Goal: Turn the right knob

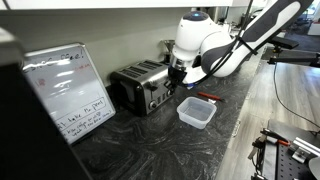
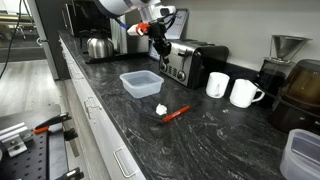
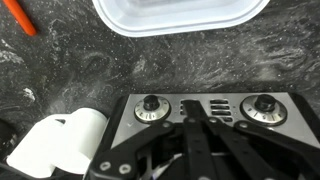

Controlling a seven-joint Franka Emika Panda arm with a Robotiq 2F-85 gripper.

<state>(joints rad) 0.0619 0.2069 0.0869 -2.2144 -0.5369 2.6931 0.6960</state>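
Observation:
A silver four-slot toaster point(image 1: 140, 85) stands on the dark marble counter and shows in both exterior views point(image 2: 192, 60). In the wrist view its front panel point(image 3: 205, 108) carries two black knobs: one at the left point(image 3: 150, 106), one at the right point(image 3: 264, 105), with buttons between them. My gripper point(image 3: 190, 118) hangs right in front of the panel's middle, between the knobs, touching neither. Its fingers are pressed together and hold nothing. It also shows in the exterior views point(image 1: 178, 72) point(image 2: 160, 45), close to the toaster's front.
A clear plastic container point(image 1: 196, 111) point(image 2: 140, 83) point(image 3: 180, 15) and a red pen point(image 1: 207, 96) point(image 2: 175, 113) lie in front of the toaster. Two white mugs point(image 2: 218, 84) point(image 2: 245, 93) stand beside it. A whiteboard point(image 1: 65, 90), a kettle point(image 2: 97, 46) and a coffee maker point(image 2: 285, 60) stand along the wall.

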